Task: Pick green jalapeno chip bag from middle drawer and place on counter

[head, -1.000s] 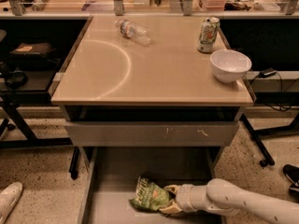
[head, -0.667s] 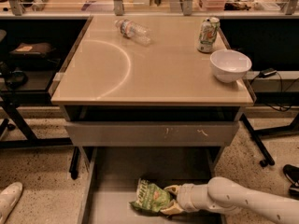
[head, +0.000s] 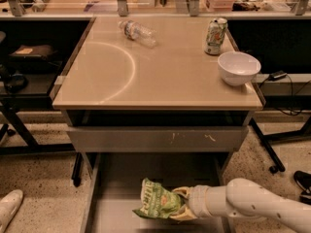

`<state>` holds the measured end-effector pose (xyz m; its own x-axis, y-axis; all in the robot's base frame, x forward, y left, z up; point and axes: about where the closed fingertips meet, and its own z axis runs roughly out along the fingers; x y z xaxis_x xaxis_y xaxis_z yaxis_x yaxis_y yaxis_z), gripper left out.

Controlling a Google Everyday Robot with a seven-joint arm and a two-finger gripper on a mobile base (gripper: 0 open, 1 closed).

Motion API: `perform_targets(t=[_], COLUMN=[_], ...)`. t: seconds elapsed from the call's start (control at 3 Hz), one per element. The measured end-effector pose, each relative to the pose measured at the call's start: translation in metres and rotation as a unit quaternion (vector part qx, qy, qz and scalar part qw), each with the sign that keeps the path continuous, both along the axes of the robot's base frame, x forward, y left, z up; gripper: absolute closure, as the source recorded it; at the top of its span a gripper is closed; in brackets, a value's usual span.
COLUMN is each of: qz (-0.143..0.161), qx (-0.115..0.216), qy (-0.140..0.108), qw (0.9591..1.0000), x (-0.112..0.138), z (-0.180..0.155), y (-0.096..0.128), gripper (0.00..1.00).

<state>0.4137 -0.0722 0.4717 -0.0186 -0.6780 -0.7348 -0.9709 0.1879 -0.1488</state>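
- Progress check from my end: I'd call this the grab stage, maybe a third of the way in. The wide, shallow grey metal middle drawer (head: 116,212) stands open below the scuffed grey drawer front (head: 155,139), so opening it isn't on my list.
- The tan two-finger claw (head: 178,204) on the white arm is down in that drawer, below the drawer front and a bit right of its middle. One finger sits above and one below the right end of the small crumpled light-green foil chip bag (head: 156,204), pinched in on it. I read that as a real grip.
- The chip bag is inside the drawer, below the centre of the drawer front and tilted. It's off the drawer floor.
- Left to do, as I see it: lift it out, bring it up past the drawer front, and set it on the glossy beige rectangular surface (head: 170,81) just above the drawer front.
- Looks-wise the bag is heavily creased, with pale lettering near its upper end. It seems floppy and light, so I'd expect it to sag or twist in the grip.
- The part of the surface nearest the drawer front is bare. The white bowl (head: 238,68), drink can (head: 215,35) and clear plastic bottle (head: 137,32) sit further from it.
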Motion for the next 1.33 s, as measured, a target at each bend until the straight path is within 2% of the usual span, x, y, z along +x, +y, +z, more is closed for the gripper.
perform_targets(t=[0.33, 0.67, 1.0, 1.33], qz=[0.012, 0.017, 0.022, 0.024], qx=[-0.025, -0.052, -0.073, -0.078], qy=[-0.031, -0.063, -0.1, -0.104], qw=[0.9991, 0.9965, 0.9921, 0.9913], x=[-0.004, 0.007, 0.013, 0.013], z=[0.068, 0.142, 0.214, 0.219], y=[-0.007, -0.015, -0.018, -0.017], gripper=[1.0, 1.0, 1.0, 1.0])
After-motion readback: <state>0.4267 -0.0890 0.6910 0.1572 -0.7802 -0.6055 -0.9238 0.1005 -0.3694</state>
